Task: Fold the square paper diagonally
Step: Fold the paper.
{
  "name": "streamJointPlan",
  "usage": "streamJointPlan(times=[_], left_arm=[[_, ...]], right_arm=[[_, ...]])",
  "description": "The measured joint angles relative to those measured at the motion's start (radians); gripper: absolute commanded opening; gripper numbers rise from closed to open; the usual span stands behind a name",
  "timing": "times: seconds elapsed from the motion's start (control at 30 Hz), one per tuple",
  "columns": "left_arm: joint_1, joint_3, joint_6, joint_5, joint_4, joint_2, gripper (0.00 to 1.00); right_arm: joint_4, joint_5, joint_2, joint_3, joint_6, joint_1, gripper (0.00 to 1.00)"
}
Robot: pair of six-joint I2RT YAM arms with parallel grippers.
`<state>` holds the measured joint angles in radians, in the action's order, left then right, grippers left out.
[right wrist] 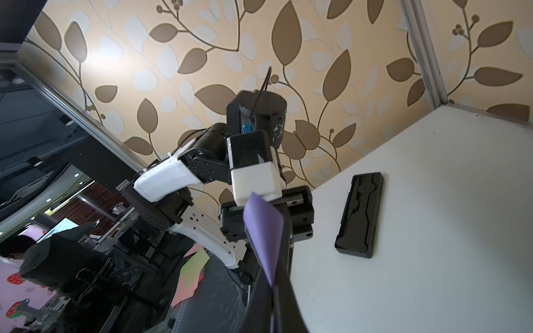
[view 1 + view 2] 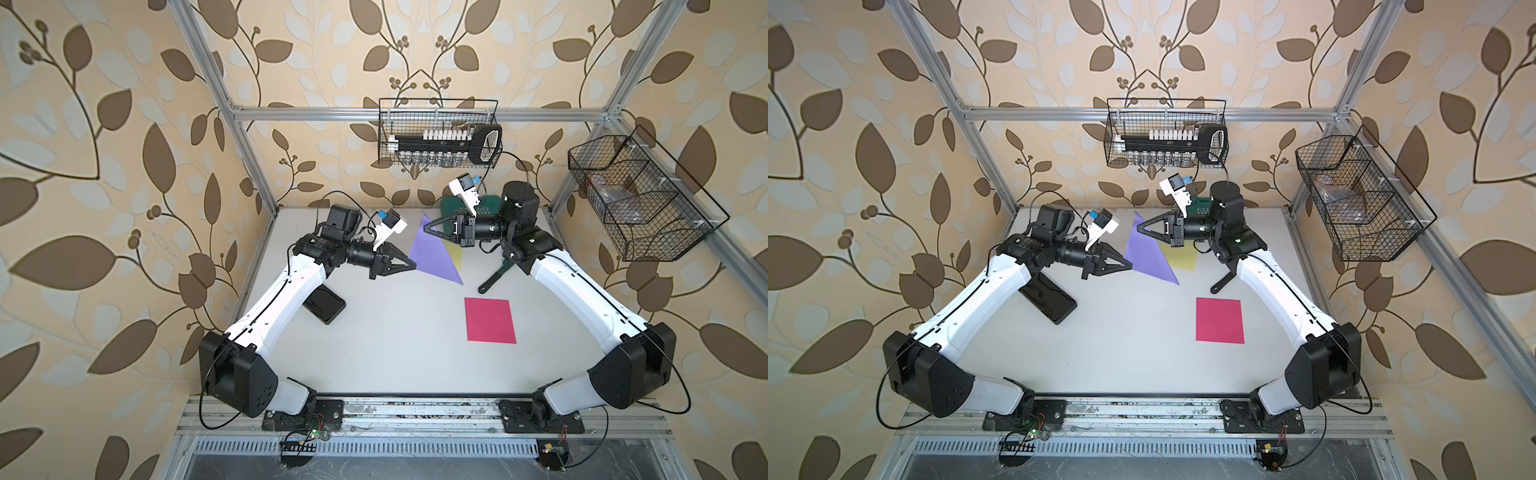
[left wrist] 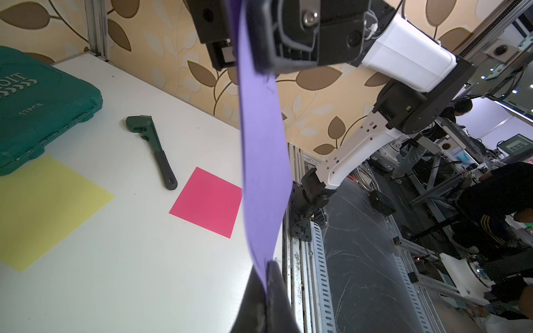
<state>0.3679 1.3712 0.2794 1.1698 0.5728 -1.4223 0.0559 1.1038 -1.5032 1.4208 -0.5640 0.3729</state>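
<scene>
Your purple square paper (image 2: 432, 253) hangs above the far middle of the white table (image 2: 395, 332), already looking like a triangle, with the left gripper (image 2: 411, 264) and right gripper (image 2: 424, 227) each pinched closed on a corner, so you probably have only laying down and creasing left.

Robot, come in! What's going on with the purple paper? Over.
Left gripper, right gripper: shut on purple paper. Paper lifted between them. Yellow paper lies below.

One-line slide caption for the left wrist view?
Left gripper and right gripper pinch the purple paper above the table; pink paper, yellow paper and wrench lie below.
</scene>
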Motion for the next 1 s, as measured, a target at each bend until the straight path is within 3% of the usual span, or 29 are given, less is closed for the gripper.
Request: streamJointPlan(times=[0.03, 0.07, 0.1, 0.17, 0.23, 0.27, 0.3, 0.37, 0.4, 0.43, 0.53, 0.6, 0.63, 0.67, 0.73, 0.87, 0.9, 0.93, 0.97, 1.0], left_arm=[[0.0, 0.0, 0.0, 0.0, 0.0, 0.0, 0.0], [0.0, 0.0, 0.001, 0.0, 0.0, 0.0, 0.0], [0.0, 0.0, 0.001, 0.0, 0.001, 0.0, 0.0], [0.0, -0.001, 0.001, 0.0, 0.002, 0.0, 0.0], [0.0, -0.001, 0.001, 0.0, 0.0, 0.0, 0.0], [0.0, -0.001, 0.001, 0.0, 0.0, 0.0, 0.0], [0.0, -0.001, 0.001, 0.0, 0.0, 0.0, 0.0], [0.0, -0.002, 0.001, 0.0, 0.001, 0.0, 0.0], [0.0, -0.002, 0.001, -0.001, 0.001, 0.0, 0.0], [0.0, -0.002, 0.001, -0.002, 0.002, 0.0, 0.0], [0.0, -0.002, 0.001, -0.002, 0.001, 0.0, 0.0], [0.0, -0.002, 0.001, -0.002, 0.001, 0.0, 0.0], [0.0, -0.002, 0.001, -0.003, 0.001, 0.0, 0.0], [0.0, -0.002, 0.001, -0.003, 0.002, 0.0, 0.0], [0.0, -0.002, 0.002, -0.004, 0.004, 0.0, 0.0], [0.0, -0.002, 0.003, -0.009, 0.007, 0.0, 0.0], [0.0, -0.002, 0.004, -0.011, 0.008, 0.0, 0.0], [0.0, -0.002, 0.006, -0.014, 0.008, 0.0, 0.0], [0.0, -0.002, 0.006, -0.02, 0.011, 0.0, 0.0], [0.0, -0.002, 0.006, -0.023, 0.015, -0.001, 0.0]], right_arm=[[0.0, 0.001, -0.004, 0.004, 0.0, 0.0, 0.17], [-0.002, 0.0, -0.008, 0.008, -0.005, 0.001, 0.2], [0.003, -0.002, -0.011, 0.009, -0.002, 0.0, 0.18], [0.008, -0.005, -0.015, 0.012, 0.002, 0.0, 0.0], [0.006, -0.004, -0.021, 0.022, -0.002, -0.001, 0.0], [0.006, -0.003, -0.026, 0.029, -0.003, -0.001, 0.02], [0.005, 0.001, -0.032, 0.038, -0.004, 0.0, 0.19], [0.009, 0.001, -0.038, 0.045, -0.009, 0.0, 0.23], [0.01, -0.001, -0.038, 0.046, -0.008, 0.0, 0.17], [0.014, -0.001, -0.038, 0.046, -0.005, -0.001, 0.0], [0.017, 0.001, -0.039, 0.055, -0.012, -0.003, 0.0], [0.017, 0.004, -0.043, 0.061, -0.015, -0.002, 0.23], [0.017, 0.003, -0.045, 0.063, -0.019, -0.001, 0.26], [0.02, 0.003, -0.047, 0.064, -0.018, -0.002, 0.25], [0.026, -0.001, -0.05, 0.067, -0.012, -0.002, 0.0], [0.028, 0.004, -0.056, 0.078, -0.024, -0.003, 0.0], [0.031, 0.004, -0.06, 0.08, -0.027, -0.003, 0.03], [0.031, 0.004, -0.062, 0.081, -0.034, -0.003, 0.25], [0.033, 0.002, -0.064, 0.081, -0.038, -0.003, 0.32], [0.035, -0.001, -0.066, 0.081, -0.035, -0.005, 0.3]])
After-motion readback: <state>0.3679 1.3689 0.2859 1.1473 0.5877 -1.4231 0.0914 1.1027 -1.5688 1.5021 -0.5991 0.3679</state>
